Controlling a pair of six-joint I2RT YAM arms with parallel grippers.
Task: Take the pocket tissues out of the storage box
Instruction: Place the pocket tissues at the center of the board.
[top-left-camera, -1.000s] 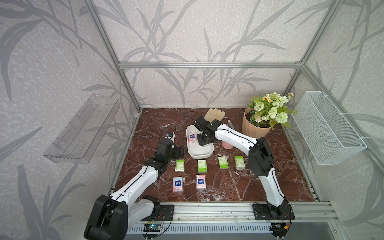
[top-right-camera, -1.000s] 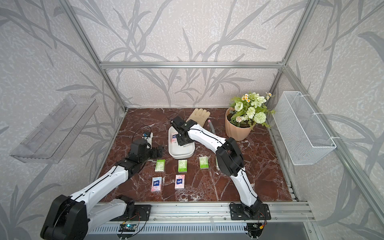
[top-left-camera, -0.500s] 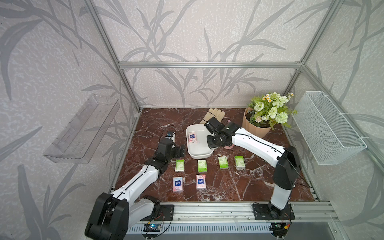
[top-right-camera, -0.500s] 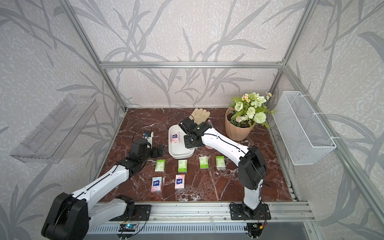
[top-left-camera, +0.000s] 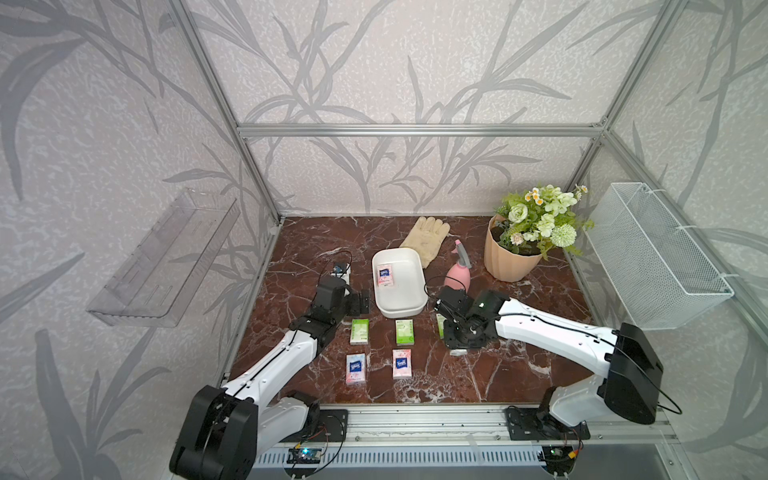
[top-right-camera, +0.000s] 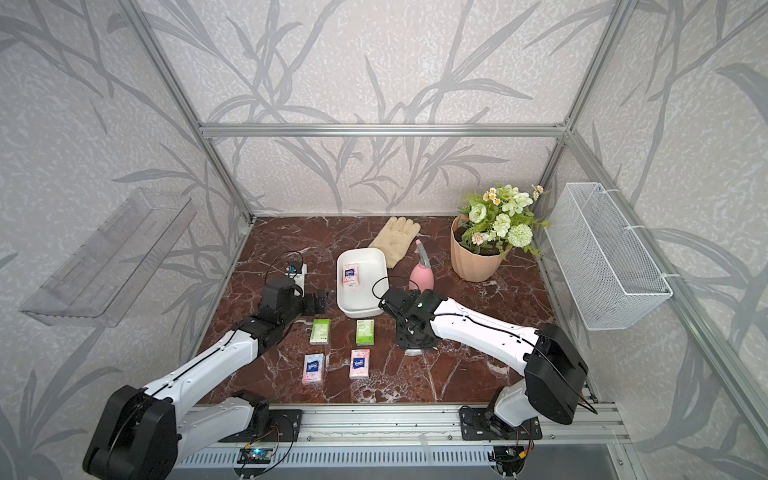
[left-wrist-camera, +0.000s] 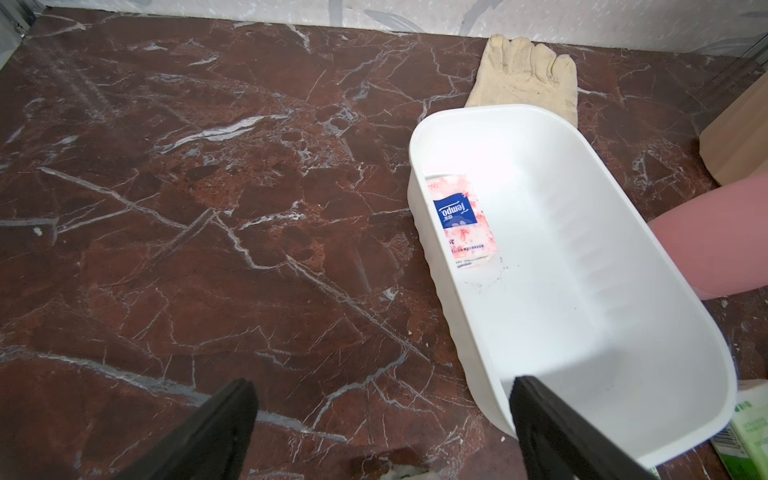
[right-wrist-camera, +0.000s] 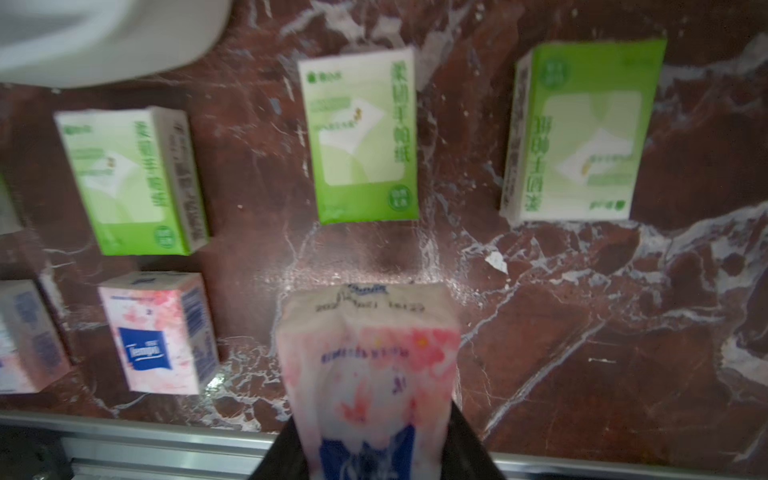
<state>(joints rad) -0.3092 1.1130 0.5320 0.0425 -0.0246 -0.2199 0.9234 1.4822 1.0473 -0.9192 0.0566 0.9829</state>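
Right tool holds a pink pack over the bench to extend the rows; left tool wide beside box.

white-shelled arms with bulky black joints, thin black cables, and a black-fingered left pincer.

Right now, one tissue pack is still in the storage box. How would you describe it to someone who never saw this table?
Find the white storage box in the middle of the marble table, in front of the cream glove. A pink pack with a dark blue logo lies flat on its floor. The other packs are all outside the box.
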